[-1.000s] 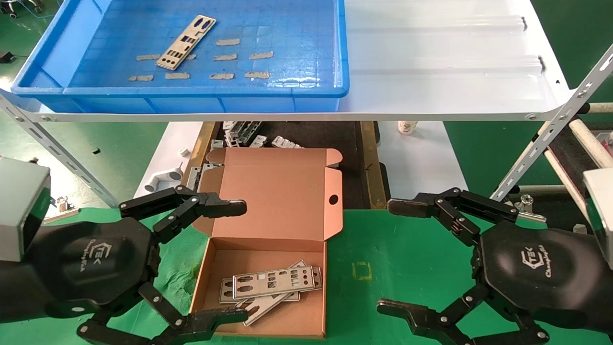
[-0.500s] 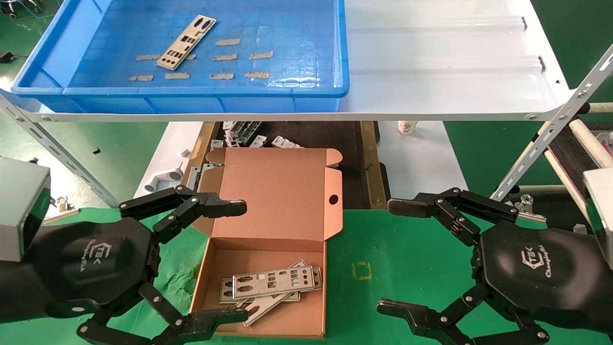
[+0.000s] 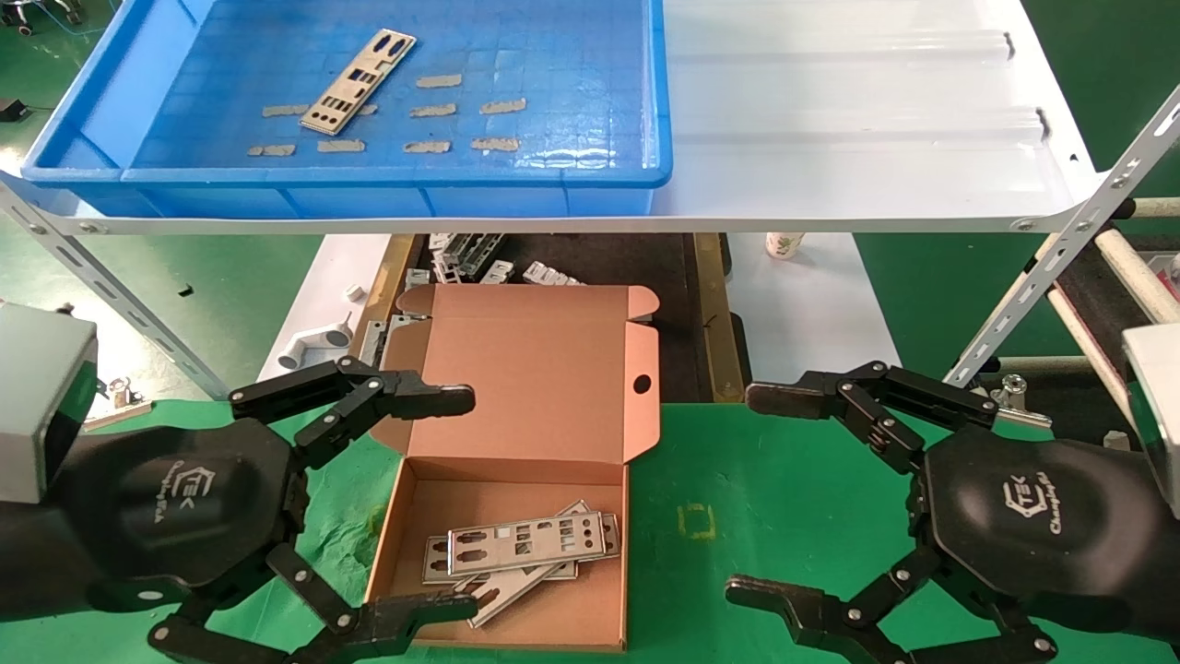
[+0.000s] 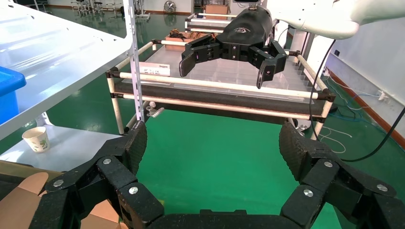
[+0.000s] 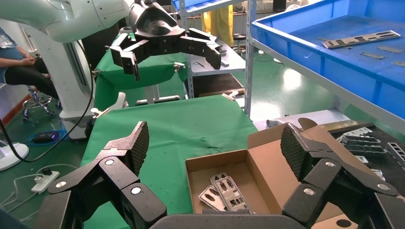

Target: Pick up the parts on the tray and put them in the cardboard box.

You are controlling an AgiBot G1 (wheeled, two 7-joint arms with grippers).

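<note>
One silver punched part [image 3: 359,82] lies aslant in the blue tray [image 3: 387,175] on the upper shelf, also seen in the right wrist view as a part [image 5: 361,39] in the tray [image 5: 305,52]. The open cardboard box [image 3: 553,387] sits on the green mat below, holding several stacked parts [image 3: 521,546] [image 5: 224,192]. My left gripper [image 3: 452,503] hovers open at the box's left side, holding nothing [image 4: 212,150]. My right gripper [image 3: 761,493] stands open over the mat right of the box, empty [image 5: 215,143].
Beige tape scraps [image 3: 433,111] dot the tray floor. The white shelf sheet [image 3: 857,120] extends right of the tray, on angled metal struts [image 3: 1060,267]. Small metal brackets [image 3: 479,258] lie behind the box, with a white pipe fitting [image 3: 313,346] and a paper cup [image 3: 784,244] nearby.
</note>
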